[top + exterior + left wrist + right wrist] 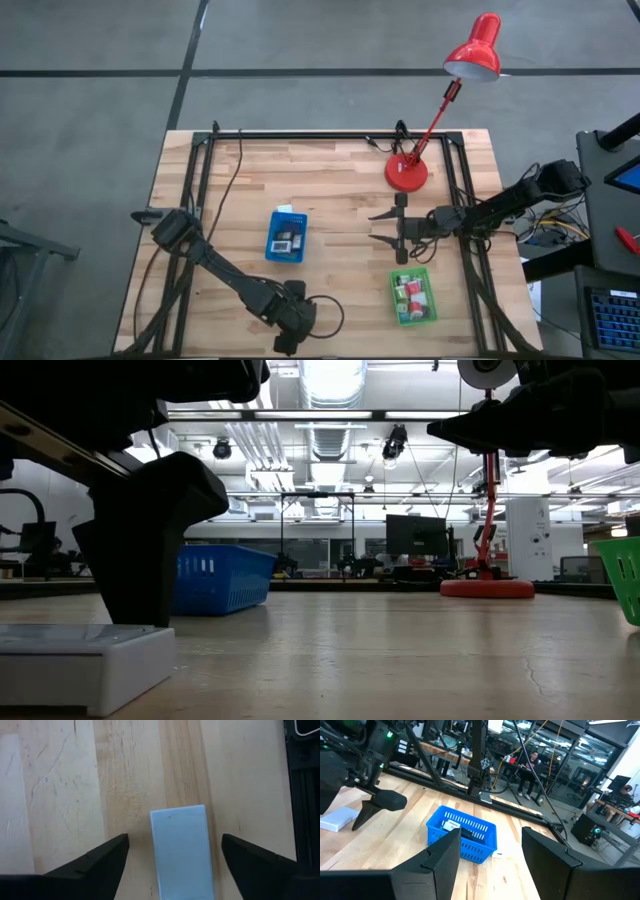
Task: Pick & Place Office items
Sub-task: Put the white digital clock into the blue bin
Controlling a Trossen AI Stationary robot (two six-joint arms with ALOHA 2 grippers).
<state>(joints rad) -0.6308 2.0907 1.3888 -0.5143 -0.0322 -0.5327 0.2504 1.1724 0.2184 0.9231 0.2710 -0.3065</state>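
A pale blue-white block (182,850) lies flat on the wood close to the table's near edge. In the low view the block (85,665) sits at the lower left. My left gripper (175,840) hangs over it, open, with one finger on either side and a gap of bare wood between each finger and the block. My right gripper (386,227) is open and holds nothing. It floats above the table between the lamp base and the green tray (413,296), pointing toward the blue tray (287,237). Both trays hold small items.
A red desk lamp stands with its round base (406,173) on the far right of the table. A black frame rail (330,134) runs along the far edge and down both sides. Bare wood lies between the two trays and left of the blue tray (462,837).
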